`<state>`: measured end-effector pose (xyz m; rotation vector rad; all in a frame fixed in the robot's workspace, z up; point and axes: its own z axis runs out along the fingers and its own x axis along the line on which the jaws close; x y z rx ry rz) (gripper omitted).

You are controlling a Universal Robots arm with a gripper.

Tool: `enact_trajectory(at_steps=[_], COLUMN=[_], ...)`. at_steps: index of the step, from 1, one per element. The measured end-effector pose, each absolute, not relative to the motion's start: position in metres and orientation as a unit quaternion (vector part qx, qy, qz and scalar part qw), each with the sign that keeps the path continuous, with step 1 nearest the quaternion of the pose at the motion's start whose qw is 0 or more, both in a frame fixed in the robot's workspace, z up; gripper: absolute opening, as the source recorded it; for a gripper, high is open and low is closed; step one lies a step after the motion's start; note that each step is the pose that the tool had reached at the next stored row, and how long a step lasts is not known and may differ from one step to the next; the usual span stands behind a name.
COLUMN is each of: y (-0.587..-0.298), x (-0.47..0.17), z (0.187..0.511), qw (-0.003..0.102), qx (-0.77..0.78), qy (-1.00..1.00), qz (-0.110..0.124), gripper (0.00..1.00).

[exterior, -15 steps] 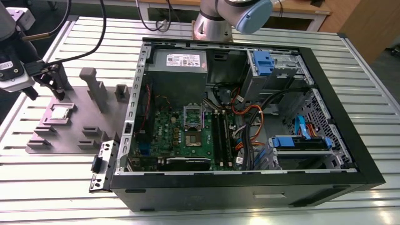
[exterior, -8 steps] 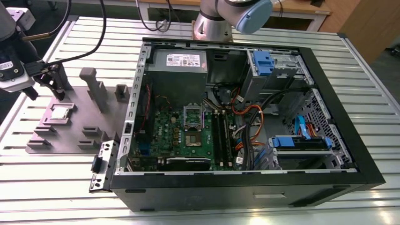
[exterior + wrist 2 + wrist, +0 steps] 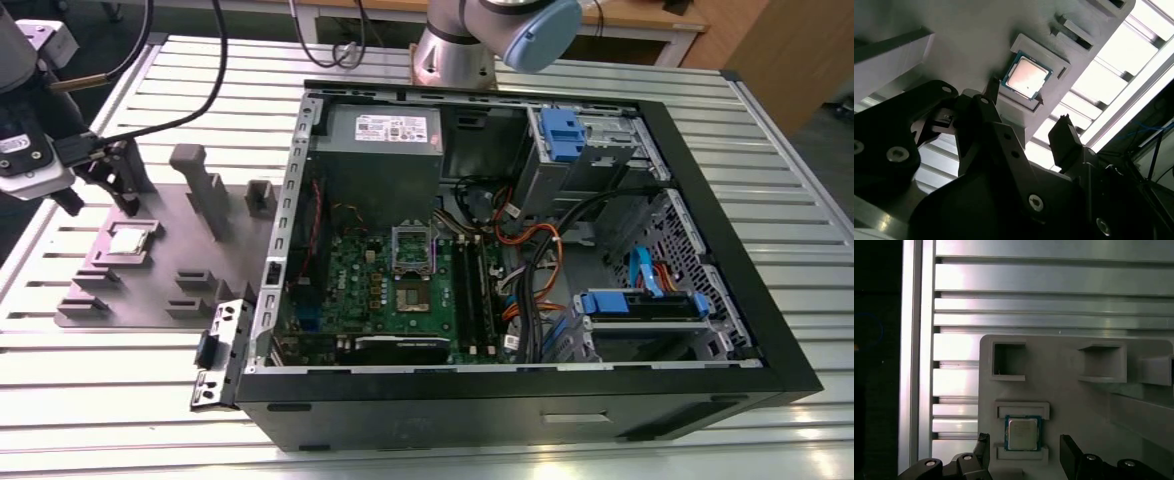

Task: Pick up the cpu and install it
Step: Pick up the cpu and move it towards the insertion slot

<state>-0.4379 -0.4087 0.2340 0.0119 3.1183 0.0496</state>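
open gripper over the cpu on its plate

the gripper [image 3: 96, 200] hangs above the grey fixture plate [image 3: 167, 265]; its two dark fingers [image 3: 1070, 456] are spread wide and hold nothing; in both wrist views the cpu [image 3: 1023, 433] shows in the gap between them, clear of either finger; it lies flat, silver top up, in a shallow square nest between two low ribs, near the plate's edge on the exterior view's left; farther along the plate stand grey upright posts [image 3: 200, 185]; the plate rests on the slatted metal bench [image 3: 134, 400], close to the bench's edge on the exterior view's left; just beside the plate, toward the exterior view's right, an open computer case [image 3: 534, 400] lies on its side with the green motherboard [image 3: 400, 290] facing up; a grey power supply box [image 3: 380, 140] sits in the case's far corner; the arm's base [image 3: 461, 50] stands at the bench's far edge.
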Motion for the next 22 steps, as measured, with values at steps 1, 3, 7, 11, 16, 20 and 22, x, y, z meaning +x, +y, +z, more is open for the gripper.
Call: enact_trajectory(at_steps=[1, 3, 7, 11, 16, 20, 22], y=[-0.409, -0.410, -0.411, -0.411, -0.411, -0.411, -0.411], x=[-0.438, -0.438, -0.438, -0.438, -0.438, -0.438, -0.438], z=[0.232, 0.228, 0.221, 0.214, 0.212, 0.211, 0.211], qw=[0.011, 0.011, 0.011, 0.011, 0.011, 0.011, 0.011], qx=[0.004, 0.004, 0.004, 0.004, 0.004, 0.004, 0.004], qy=[1.000, 1.000, 1.000, 1.000, 1.000, 1.000, 1.000], qz=[0.016, 0.016, 0.016, 0.016, 0.016, 0.016, 0.016], gripper=[0.66, 0.66, 0.65, 0.58, 0.58, 0.58, 0.59])
